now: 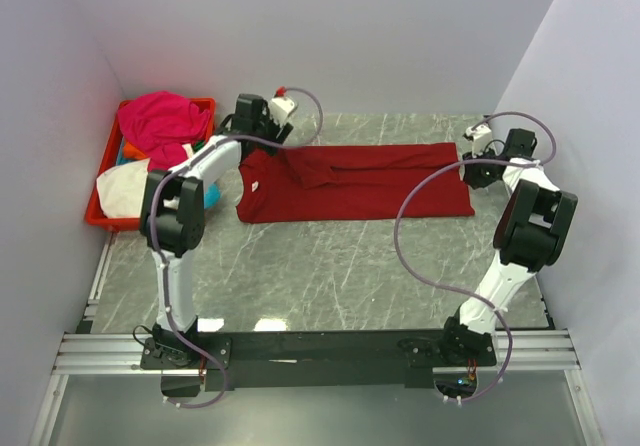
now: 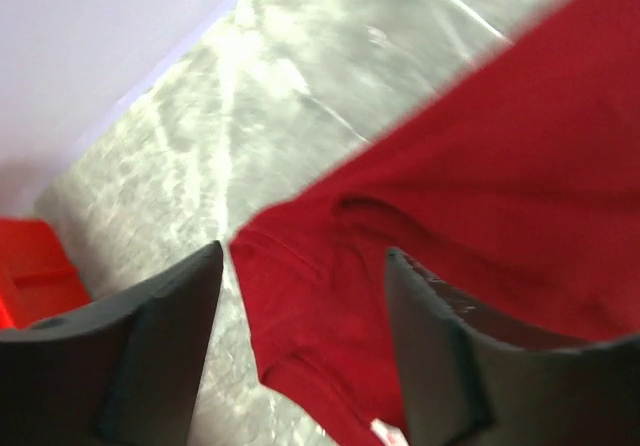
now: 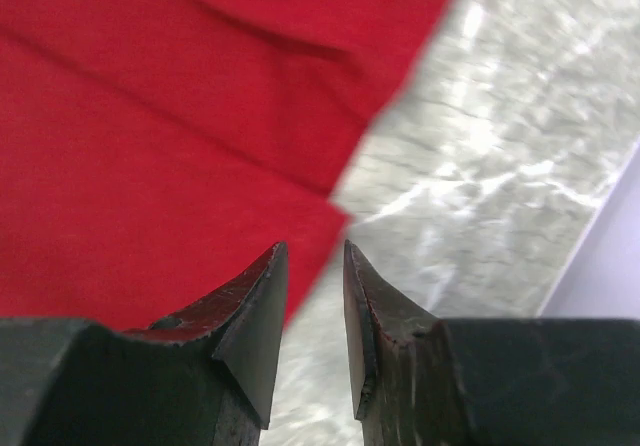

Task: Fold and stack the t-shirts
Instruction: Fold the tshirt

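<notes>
The dark red t-shirt (image 1: 370, 191) lies flat on the table (image 1: 330, 266), folded lengthwise into a long band, collar end at left. A magenta t-shirt (image 1: 160, 121) and a cream-white t-shirt (image 1: 122, 188) sit heaped in the crate (image 1: 95, 213).

Matt cloth t-shirt (image 1: 370, 181) on glossy marbled table (image 1: 330, 266).

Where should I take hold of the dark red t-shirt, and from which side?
Probably at its short ends. The dark red t-shirt lies flat as a long strip, so only edges offer a lip: right gripper low onto the hem corner from the right, left gripper onto the collar-end corner from the left.
</notes>
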Tool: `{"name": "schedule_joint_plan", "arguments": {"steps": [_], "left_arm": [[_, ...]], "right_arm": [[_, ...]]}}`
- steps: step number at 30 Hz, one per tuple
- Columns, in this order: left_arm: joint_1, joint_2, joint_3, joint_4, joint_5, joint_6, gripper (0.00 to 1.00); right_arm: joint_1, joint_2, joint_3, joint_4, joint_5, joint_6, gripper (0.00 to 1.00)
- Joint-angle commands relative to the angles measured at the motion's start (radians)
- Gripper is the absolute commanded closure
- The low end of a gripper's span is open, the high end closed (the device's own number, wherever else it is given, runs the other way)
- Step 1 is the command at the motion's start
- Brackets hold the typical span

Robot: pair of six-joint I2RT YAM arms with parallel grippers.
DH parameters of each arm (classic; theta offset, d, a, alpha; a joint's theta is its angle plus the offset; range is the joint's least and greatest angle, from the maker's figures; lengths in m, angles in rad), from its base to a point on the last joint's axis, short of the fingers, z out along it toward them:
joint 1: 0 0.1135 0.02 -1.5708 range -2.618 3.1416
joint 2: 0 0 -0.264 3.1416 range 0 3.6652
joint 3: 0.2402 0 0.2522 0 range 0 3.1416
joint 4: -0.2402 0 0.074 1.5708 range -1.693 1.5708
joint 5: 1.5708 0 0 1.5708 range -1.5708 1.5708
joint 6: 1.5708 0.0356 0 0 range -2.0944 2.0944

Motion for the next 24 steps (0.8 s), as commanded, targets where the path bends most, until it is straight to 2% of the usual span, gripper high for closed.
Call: {"name": "schedule_joint_plan", "arguments": {"steps": [1,2,3,5,7,8,11,13,18,20,24], "left_arm": [[0.026,0.037,0.185,-0.078,-0.132,-0.224,0.28],[0.034,0.048,0.223,-0.130,-0.148,-0.286,0.23],[0.038,0.043,0.272,-0.153,-0.160,-0.314,0.22],[0.055,-0.016,0.277,-0.182,-0.176,-0.382,0.22],[0.074,-0.093,0.195,-0.169,-0.125,-0.416,0.22],[0.081,-0.192,0.146,-0.128,-0.114,-0.472,0.22],[0.112,-0.390,-0.104,-0.078,-0.010,-0.554,0.17],[0.130,-0.528,-0.190,-0.077,0.007,-0.621,0.15],[0.137,-0.798,-0.529,-0.063,0.071,-0.626,0.11],[0.137,-0.913,-0.649,-0.070,0.024,-0.589,0.06],[0.137,-1.078,-0.807,-0.069,-0.076,-0.536,0.05]], "right_arm": [[0.060,-0.148,-0.062,0.023,-0.027,-0.018,0.64],[0.072,-0.182,-0.073,0.015,-0.039,-0.032,0.64],[0.104,-0.196,-0.091,0.000,-0.066,-0.040,0.63],[0.144,-0.234,-0.096,-0.043,-0.109,-0.089,0.63],[0.236,-0.257,-0.096,-0.109,-0.162,-0.129,0.63],[0.279,-0.260,-0.094,-0.124,-0.165,-0.164,0.63],[0.464,-0.236,-0.056,-0.153,-0.087,-0.158,0.63],[0.594,-0.188,0.007,-0.149,0.017,-0.125,0.62],[0.801,-0.024,0.218,-0.147,0.281,0.015,0.62],[0.879,0.010,0.257,-0.126,0.376,-0.003,0.62],[0.976,0.091,0.323,-0.109,0.502,-0.023,0.62]]}}
